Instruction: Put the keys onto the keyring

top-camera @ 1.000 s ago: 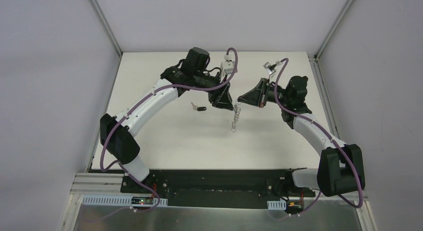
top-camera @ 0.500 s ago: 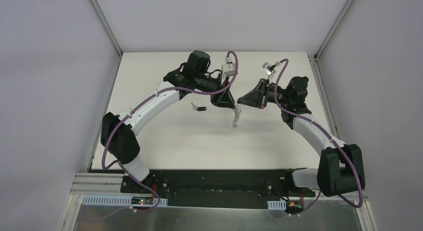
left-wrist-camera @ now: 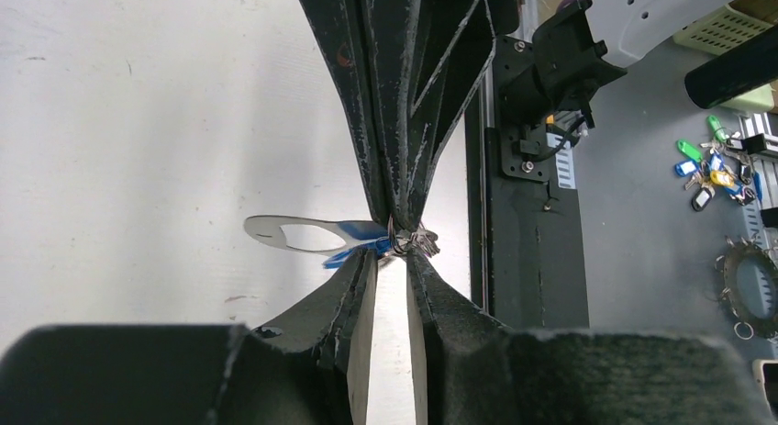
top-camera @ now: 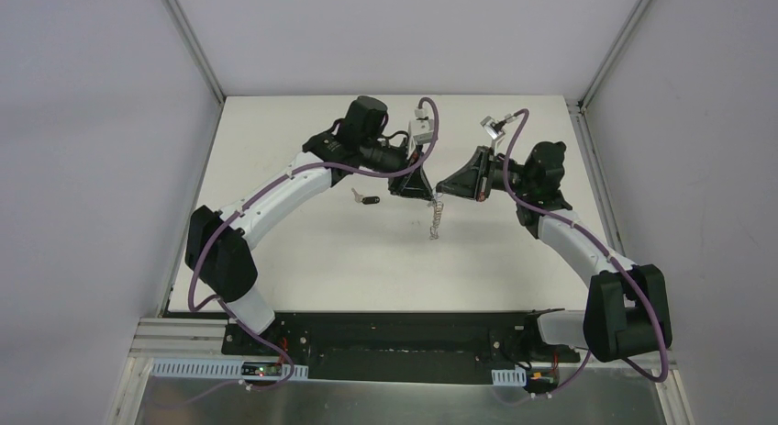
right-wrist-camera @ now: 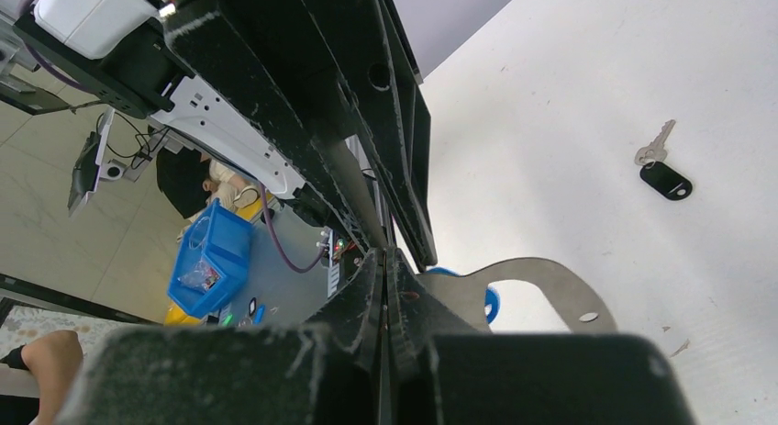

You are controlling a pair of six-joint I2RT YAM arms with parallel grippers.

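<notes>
Pinched shut in right gripper: flat silvery keyring, clips dangling. At left gripper, grip undeterminable: blue-tagged key. On surface: black-headed key.

We've got left end effector and right end effector tip to tip over mid worktop, keyring between them; loose key on worktop just left.

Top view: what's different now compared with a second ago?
The left arm shifted slightly, and the clips dangling from the keyring swung a little to the right. Nothing was visibly picked up or dropped. The right pincer, still shut on the keyring, and the black-headed key on the table stayed put.
</notes>
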